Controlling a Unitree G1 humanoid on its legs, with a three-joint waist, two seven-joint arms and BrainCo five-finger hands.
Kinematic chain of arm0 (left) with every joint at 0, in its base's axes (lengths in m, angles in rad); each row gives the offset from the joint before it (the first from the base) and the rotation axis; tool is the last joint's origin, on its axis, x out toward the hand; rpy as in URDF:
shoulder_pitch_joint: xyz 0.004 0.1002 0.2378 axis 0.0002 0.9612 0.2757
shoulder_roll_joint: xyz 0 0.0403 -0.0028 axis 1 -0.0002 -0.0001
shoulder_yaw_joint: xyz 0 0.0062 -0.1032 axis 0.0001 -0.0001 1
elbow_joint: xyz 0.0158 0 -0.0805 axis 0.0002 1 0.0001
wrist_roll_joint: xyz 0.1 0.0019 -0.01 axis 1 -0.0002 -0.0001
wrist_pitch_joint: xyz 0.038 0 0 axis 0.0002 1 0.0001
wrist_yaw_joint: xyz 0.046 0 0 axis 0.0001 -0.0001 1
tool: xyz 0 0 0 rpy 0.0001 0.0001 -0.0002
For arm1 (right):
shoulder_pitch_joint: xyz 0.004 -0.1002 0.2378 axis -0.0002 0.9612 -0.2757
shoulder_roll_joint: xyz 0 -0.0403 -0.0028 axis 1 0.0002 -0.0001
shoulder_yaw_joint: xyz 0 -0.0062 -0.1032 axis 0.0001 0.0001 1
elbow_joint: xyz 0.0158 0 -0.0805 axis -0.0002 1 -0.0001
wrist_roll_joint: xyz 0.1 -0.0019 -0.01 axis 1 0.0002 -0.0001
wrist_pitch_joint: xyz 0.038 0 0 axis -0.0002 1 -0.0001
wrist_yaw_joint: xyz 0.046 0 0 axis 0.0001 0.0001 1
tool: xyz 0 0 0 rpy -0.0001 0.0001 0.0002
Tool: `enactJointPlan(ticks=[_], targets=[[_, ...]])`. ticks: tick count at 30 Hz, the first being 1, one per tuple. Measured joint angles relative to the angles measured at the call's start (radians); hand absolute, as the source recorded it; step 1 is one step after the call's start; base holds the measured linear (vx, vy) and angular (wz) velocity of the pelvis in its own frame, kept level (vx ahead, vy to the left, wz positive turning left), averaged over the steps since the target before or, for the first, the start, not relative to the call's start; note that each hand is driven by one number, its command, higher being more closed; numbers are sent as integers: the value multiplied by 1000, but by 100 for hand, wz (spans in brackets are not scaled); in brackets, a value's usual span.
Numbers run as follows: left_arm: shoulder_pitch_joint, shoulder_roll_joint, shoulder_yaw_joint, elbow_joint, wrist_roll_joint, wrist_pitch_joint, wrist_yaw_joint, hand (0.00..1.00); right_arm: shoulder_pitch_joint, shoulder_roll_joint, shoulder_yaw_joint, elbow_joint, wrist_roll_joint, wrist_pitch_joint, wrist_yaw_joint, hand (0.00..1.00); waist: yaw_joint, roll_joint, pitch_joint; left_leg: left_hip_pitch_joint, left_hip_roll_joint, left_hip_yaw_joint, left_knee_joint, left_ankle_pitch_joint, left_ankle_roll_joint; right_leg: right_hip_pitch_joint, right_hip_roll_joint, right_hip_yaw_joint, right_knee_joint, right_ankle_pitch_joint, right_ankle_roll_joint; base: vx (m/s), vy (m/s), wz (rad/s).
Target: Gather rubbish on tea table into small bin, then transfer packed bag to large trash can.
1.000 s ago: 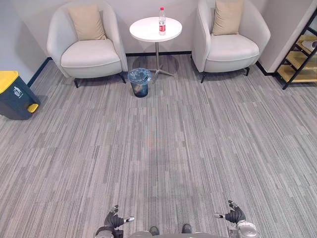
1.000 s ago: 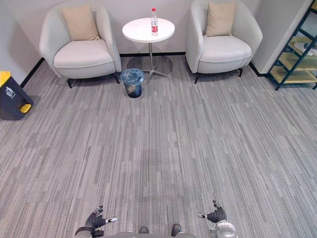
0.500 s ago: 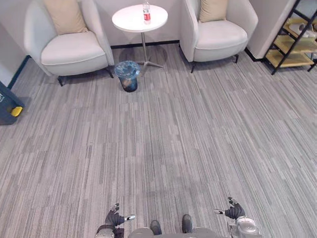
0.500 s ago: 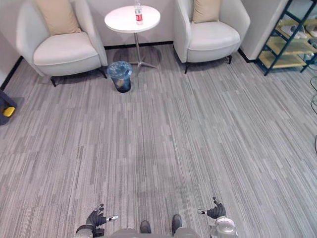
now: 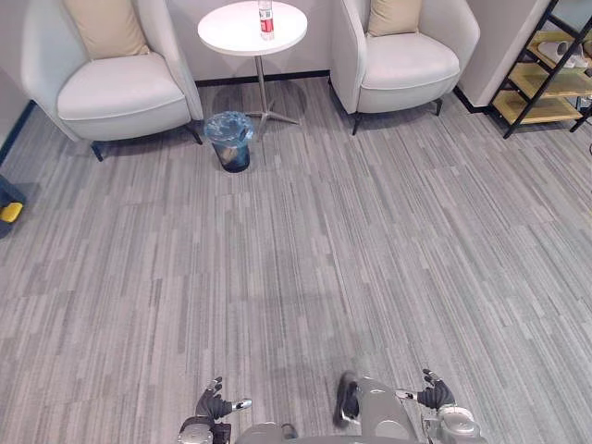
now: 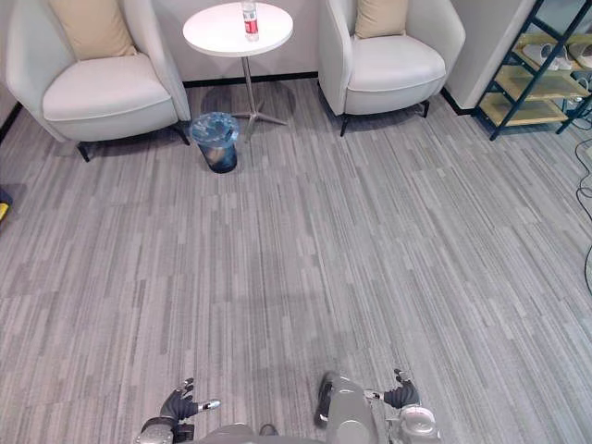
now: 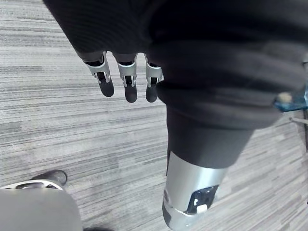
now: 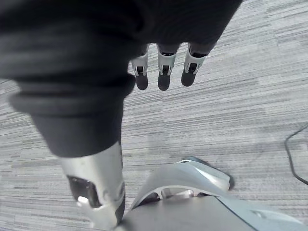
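Observation:
At the far end a round white tea table (image 5: 252, 26) carries a clear bottle with a red label (image 5: 266, 18). Beside its foot on the carpet stands the small bin (image 5: 229, 141), lined with a blue bag. A dark corner of the large trash can (image 5: 6, 196) with a yellow part pokes in at the left edge. My left hand (image 5: 215, 407) and right hand (image 5: 435, 398) hang low near me, far from the table. Both are open and hold nothing; their straight fingers (image 7: 126, 79) (image 8: 163, 72) point at bare carpet.
Two pale armchairs (image 5: 116, 88) (image 5: 407, 60) with beige cushions flank the table. A black-framed shelf with wooden boards (image 5: 546, 79) stands at the far right. A wide stretch of grey striped carpet (image 5: 305, 250) lies between me and the table.
The whole picture has shifted, so the camera has moved: table and chairs sit higher and more to the left, and the large trash can has slid to the left edge. Both hands stay open.

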Motion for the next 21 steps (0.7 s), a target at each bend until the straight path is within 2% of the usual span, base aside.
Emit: enactJointPlan(ticks=[1, 2, 3, 4, 5, 6, 8, 10, 12, 13, 14, 15, 16, 17, 18, 19, 20, 21], targets=[[-3, 10, 0, 3, 0, 1, -1, 0, 16, -4, -3, 2, -1, 1, 3, 0, 0, -13, -5, 24, 11, -20, -12, -14, -32, 13, 8, -6, -38, 123, -92, 511, -248, 23], [-8, 7, 0, 1, 0, 0, -3, 0, 16, -12, -7, 1, -1, 2, 3, 0, 0, 6, -8, 33, 39, -22, -9, -9, -53, 17, 27, -22, -28, 104, -99, 528, -288, 23], [-21, 9, 3, 1, 0, -2, -2, 0, 11, -13, -15, -1, -1, 2, 4, 0, 0, 10, -9, 19, 57, -34, 16, 3, -77, 18, 39, -32, -23, 74, -124, 447, -254, 8], [-27, 9, 4, 0, 0, -2, -2, 0, 8, -13, -17, -1, -1, 1, 4, 0, 0, 13, -10, 7, 62, -41, 43, 6, -83, 24, 48, -35, -26, 67, -134, 437, -265, 2], [-34, 8, 5, 1, 0, -2, -1, 0, 3, -11, -18, 0, -1, 1, 5, 0, 0, 15, -9, -23, 83, -48, 128, 16, -101, 50, 67, -40, -51, 55, -152, 424, -254, 1], [-36, 0, 6, 0, 0, -3, -2, 0, 6, -11, -16, 2, 0, 1, 6, 0, 1, 17, -8, -80, 115, -52, 297, 37, -136, 111, 86, -45, -105, 51, -155, 434, -232, 7], [-34, -21, 15, -1, 0, -2, -2, 0, 14, -15, -15, -1, 1, 1, 4, 0, 2, 23, -4, -153, 165, -54, 532, 49, -170, 205, 113, -47, -174, 47, -162, 382, -151, 6], [-31, -50, 15, -11, -1, -1, -4, 0, 19, -8, -11, -29, 13, 1, -5, 0, 18, 26, -4, -251, 231, -12, 782, 38, -151, 325, 140, -21, -238, 30, -170, 434, -114, -21], [-36, -62, 17, -32, -1, -1, -6, 0, 12, -1, -13, -61, 35, -3, -6, 0, 40, 27, -3, -343, 248, 12, 816, 21, -122, 355, 137, 6, -255, 21, -168, 259, 22, -45], [-39, -67, 19, -47, -1, -2, -5, 0, 8, 0, -14, -67, 37, -8, -6, 0, 57, 26, -2, -396, 245, 21, 773, 17, -115, 367, 130, 27, -263, 17, -162, 247, 74, -46], [-39, -67, 24, -49, -4, -3, -6, 0, 3, 3, -14, -66, 38, -7, -6, 0, 61, 24, 0, -424, 242, 24, 740, 11, -105, 379, 123, 35, -273, 14, -156, 265, 130, -26], [-44, -63, 27, -49, -7, -4, -5, 0, -5, 6, -18, -67, 38, -7, -6, 0, 60, 19, 4, -451, 224, 24, 669, 8, -99, 399, 107, 37, -278, 5, -142, 280, 178, -7], [-48, -62, 26, -49, -10, -3, -2, 0, -4, 10, -23, -67, 39, -6, -7, 0, 60, 7, 10, -461, 184, 23, 512, 15, -98, 422, 77, 40, -278, -10, -118, 347, 260, -5], [-49, -66, 20, -48, -10, -4, 0, 0, -5, 5, -23, -66, 38, -7, -8, 0, 60, 7, 9, -456, 133, 10, 288, 60, -104, 438, 50, 49, -280, -34, -93, 286, 259, -13], [-48, -68, 19, -48, -10, -4, 0, 0, -5, -2, -22, -65, 38, -8, -8, 0, 62, 19, 3, -447, 119, -3, 175, 105, -105, 436, 47, 57, -280, -47, -76, 318, 323, -47], [-35, -67, 20, -41, -11, -4, 1, 0, -6, -8, -16, -60, 38, -9, -10, 0, 85, 38, -2, -427, 111, -20, 92, 249, -91, 447, 44, 96, -277, -66, -45, 362, 312, -69], [-26, -61, 22, -41, -13, -4, 4, 0, -11, 0, 0, -48, 38, -9, -10, 0, 106, 24, -8, -410, 74, -18, 88, 272, -42, 460, 18, 118, -283, -73, -13, 388, 283, -58], [-28, -51, 21, -41, -13, -4, 3, 0, -11, 4, 6, -43, 38, -10, -10, 0, 106, 7, -11, -416, 54, -19, 99, 256, -23, 468, -1, 119, -286, -77, 2, 405, 200, -10]])
